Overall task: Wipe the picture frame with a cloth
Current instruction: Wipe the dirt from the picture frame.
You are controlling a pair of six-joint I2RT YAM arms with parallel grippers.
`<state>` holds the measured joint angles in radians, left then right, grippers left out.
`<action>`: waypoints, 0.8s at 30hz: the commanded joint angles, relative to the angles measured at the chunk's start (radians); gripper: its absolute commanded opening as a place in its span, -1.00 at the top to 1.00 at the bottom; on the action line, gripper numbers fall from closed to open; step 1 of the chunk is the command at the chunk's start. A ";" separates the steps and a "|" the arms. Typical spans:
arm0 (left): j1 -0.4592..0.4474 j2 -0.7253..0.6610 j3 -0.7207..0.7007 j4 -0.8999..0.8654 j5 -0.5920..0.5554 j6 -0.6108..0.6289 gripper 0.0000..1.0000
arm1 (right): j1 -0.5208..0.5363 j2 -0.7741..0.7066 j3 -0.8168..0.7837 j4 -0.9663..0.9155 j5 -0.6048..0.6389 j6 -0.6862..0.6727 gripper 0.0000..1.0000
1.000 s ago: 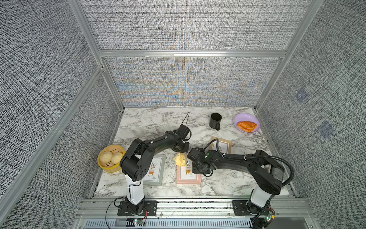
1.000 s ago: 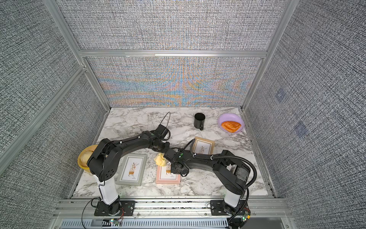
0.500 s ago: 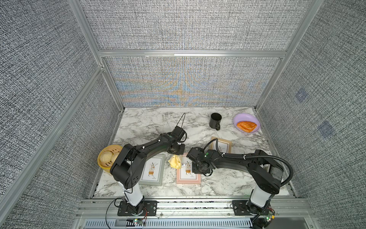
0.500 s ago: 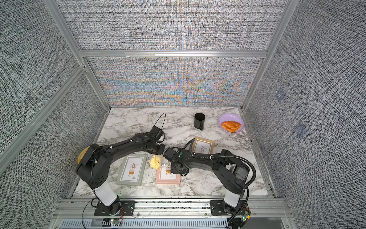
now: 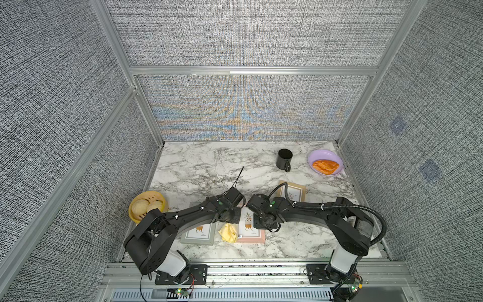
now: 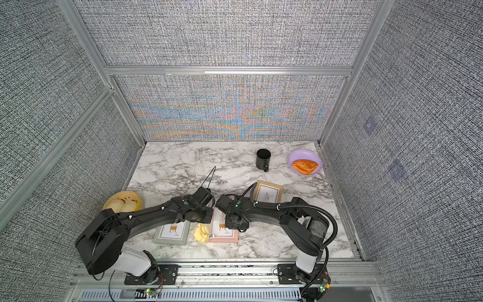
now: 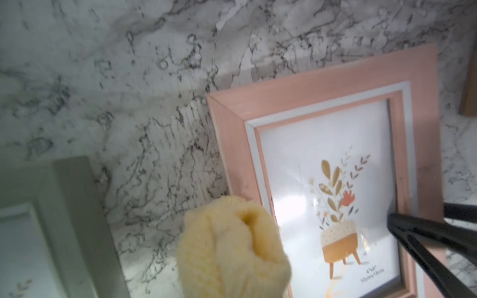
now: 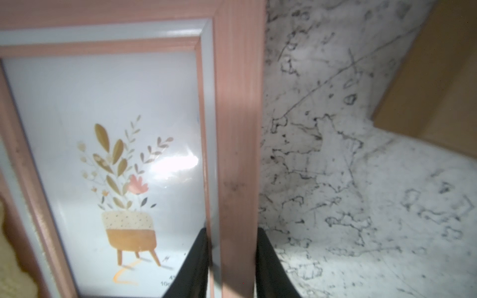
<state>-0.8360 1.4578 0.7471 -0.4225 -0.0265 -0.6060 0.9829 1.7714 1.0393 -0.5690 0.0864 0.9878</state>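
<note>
One yellow basket [image 5: 150, 193] holding two buns [image 5: 142, 208] sits at the left edge of the marble tabletop [image 5: 196, 167]. There are three picture frames: a grey one [image 5: 197, 239], a pink one [image 5: 251, 239] near it, and a tan one [image 5: 295, 192] farther back to the right. The single pale-yellow cloth [image 5: 228, 233] hangs bunched from the left jaws, which are clamped tight on it. It hangs between the grey and pink frames, at the pink frame's left border. The right jaws pinch the pink frame's right border, one finger [image 8: 193, 265] on each side. At the back right stand one black mug [image 5: 284, 159] and one purple plate [image 5: 324, 154] carrying one pastry [image 5: 325, 166].
</note>
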 commanded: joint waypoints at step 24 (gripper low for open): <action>0.103 0.206 0.228 0.101 -0.057 0.102 1.00 | -0.001 0.038 0.000 -0.149 0.023 0.001 0.44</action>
<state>-0.7406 1.6535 0.9508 -0.3782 -0.1165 -0.5671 0.9810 1.7863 1.0595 -0.5911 0.0841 0.9813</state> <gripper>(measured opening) 0.085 0.280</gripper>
